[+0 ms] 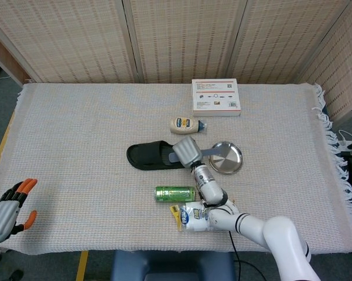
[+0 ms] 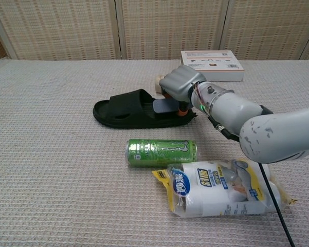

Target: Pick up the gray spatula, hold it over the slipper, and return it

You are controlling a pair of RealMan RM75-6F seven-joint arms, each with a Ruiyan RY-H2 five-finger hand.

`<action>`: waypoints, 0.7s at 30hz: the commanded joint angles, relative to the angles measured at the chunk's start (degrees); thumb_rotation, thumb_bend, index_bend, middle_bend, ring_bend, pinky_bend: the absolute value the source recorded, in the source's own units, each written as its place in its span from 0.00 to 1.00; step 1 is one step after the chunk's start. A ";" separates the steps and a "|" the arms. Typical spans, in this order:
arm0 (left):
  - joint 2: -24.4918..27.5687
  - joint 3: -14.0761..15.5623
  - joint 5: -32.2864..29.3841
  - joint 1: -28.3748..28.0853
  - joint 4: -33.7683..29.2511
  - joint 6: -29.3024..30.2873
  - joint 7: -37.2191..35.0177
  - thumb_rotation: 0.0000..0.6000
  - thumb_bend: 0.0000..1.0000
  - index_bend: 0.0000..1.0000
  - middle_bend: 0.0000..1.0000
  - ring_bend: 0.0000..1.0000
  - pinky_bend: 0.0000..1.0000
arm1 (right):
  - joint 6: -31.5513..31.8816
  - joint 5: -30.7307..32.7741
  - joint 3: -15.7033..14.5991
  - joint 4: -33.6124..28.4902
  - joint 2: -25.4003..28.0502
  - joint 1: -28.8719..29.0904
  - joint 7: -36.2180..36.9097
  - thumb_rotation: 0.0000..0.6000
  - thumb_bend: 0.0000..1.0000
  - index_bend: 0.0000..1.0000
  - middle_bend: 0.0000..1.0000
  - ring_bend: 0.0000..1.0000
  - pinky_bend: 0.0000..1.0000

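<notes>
Hold step: your right robot hand [image 2: 179, 85] clamps the gray spatula [image 2: 164, 105] over the slipper [image 2: 123, 110]'s heel. Left robot hand [image 1: 9, 211] idles, fingers apart. Next, carry it back to the tabletop [image 1: 76, 134].

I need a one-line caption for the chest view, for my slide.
Right hand holds the gray spatula over the black slipper, behind a green can.

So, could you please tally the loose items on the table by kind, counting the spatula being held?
Footwear: 1, slipper
Utensils: 1, spatula
Dishes: 1, metal plate
Drinks: 1, green can
Packaged goods: 3, bottle, box, bag
Total: 7
</notes>
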 commanded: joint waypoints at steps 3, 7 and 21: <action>0.03 0.04 -0.02 0.14 -0.09 0.16 0.12 1.00 0.49 0.00 0.00 0.00 0.13 | 0.03 1.01 0.13 -2.18 1.26 -0.30 -1.29 1.00 0.31 0.91 0.63 0.62 0.95; 0.03 -0.05 -0.28 0.01 0.05 -0.14 -0.07 1.00 0.49 0.00 0.00 0.00 0.13 | -0.49 1.59 0.38 -2.89 0.73 0.41 -1.64 1.00 0.31 0.91 0.63 0.62 0.95; 0.32 0.08 0.45 0.31 -0.01 0.69 -0.61 1.00 0.49 0.00 0.00 0.00 0.13 | -0.34 3.04 -0.18 -1.83 0.50 0.78 -4.29 1.00 0.31 0.91 0.63 0.62 0.95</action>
